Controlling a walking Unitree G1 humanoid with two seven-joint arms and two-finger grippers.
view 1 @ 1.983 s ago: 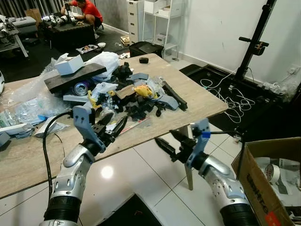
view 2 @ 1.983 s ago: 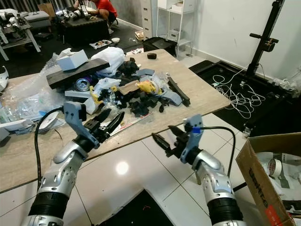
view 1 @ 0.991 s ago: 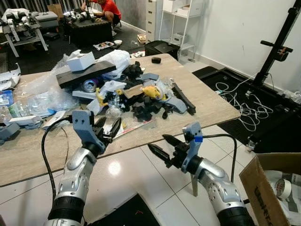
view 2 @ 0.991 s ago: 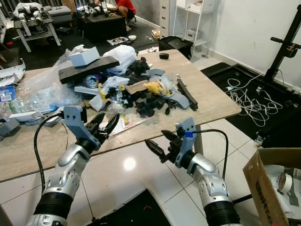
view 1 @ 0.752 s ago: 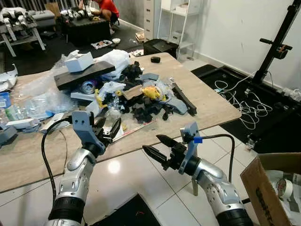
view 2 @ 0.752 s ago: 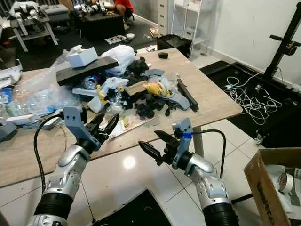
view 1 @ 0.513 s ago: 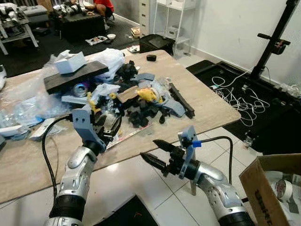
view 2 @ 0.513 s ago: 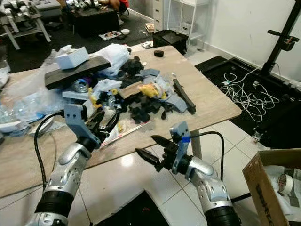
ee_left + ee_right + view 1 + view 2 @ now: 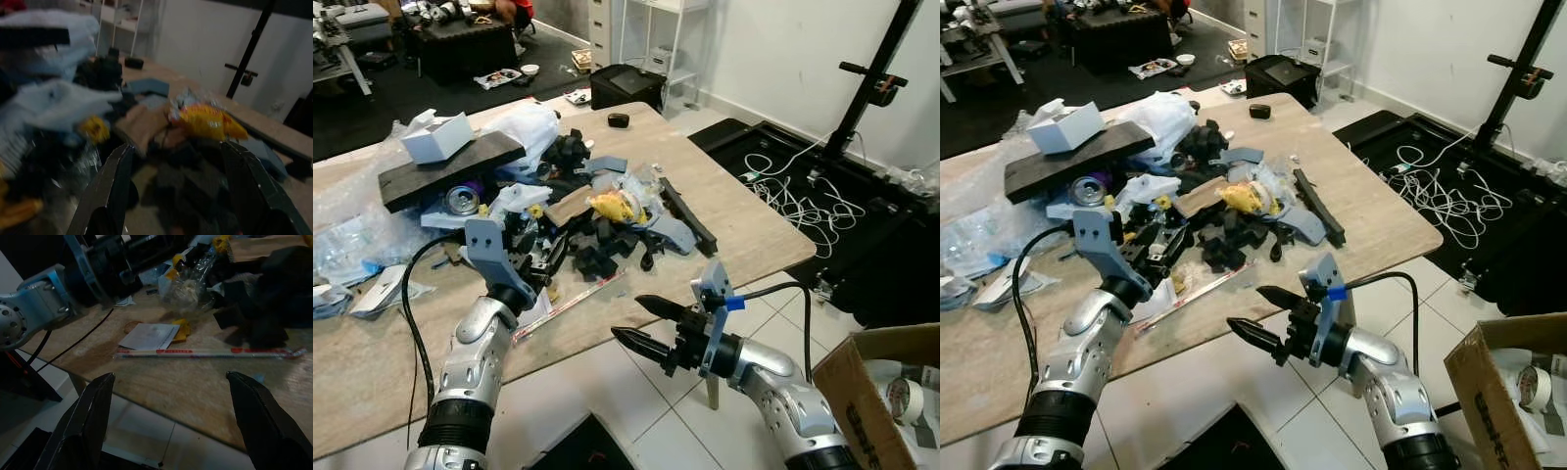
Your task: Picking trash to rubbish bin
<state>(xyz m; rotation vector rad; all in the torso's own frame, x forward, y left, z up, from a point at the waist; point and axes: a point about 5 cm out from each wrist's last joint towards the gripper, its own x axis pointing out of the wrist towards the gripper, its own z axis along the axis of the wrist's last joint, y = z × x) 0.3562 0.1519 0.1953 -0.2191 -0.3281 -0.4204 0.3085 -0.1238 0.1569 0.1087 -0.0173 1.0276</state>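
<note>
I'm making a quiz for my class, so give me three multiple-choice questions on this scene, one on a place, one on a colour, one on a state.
1. Where does the white box sit?
A. on the dark board
B. on the floor
C. in the cardboard carton

2. What colour is the crumpled wrapper in the middle of the pile?
A. green
B. yellow
C. red

3. How are the right gripper fingers?
A. shut on a cable
B. shut on nothing
C. open, holding nothing

Answers: 1 A, it rests on the dark board atop the pile. 2 B, it shows bright yellow. 3 C, the two fingers are spread, before the table edge.
</note>
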